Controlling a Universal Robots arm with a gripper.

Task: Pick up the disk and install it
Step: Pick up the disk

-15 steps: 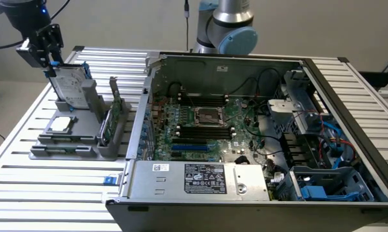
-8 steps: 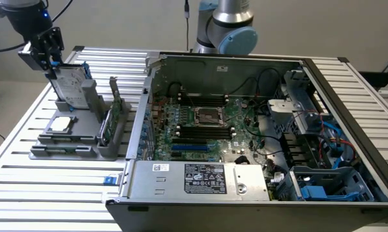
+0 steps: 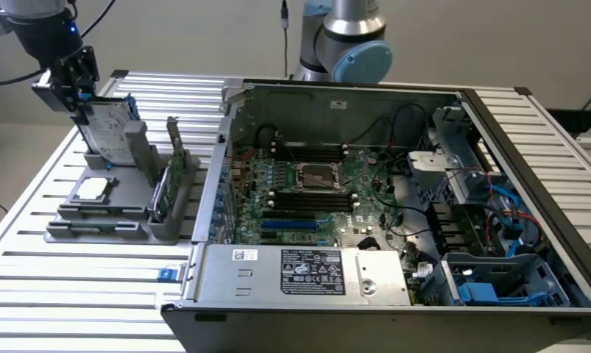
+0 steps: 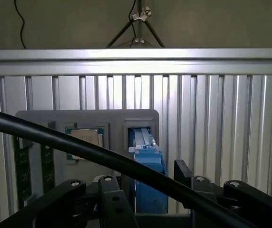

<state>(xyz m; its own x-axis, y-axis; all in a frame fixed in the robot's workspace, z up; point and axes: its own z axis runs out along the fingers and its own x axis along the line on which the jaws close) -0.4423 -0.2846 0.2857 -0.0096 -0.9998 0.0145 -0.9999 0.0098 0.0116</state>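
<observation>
With the gripper spread apart astride the disk, upright in the grey holder near the table's edge at the exterior view's left, best centred and squared before clamping its flat faces.

No text is legible: the black label and white sticker on the power supply, and the print on the disk, are too small.

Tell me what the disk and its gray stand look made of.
The disk: likely metal, silvery dull sheen, with a white printed label; its blue frame looks like matte plastic. The gray stand: probably plastic, uniform flat gray, no glints.
</observation>
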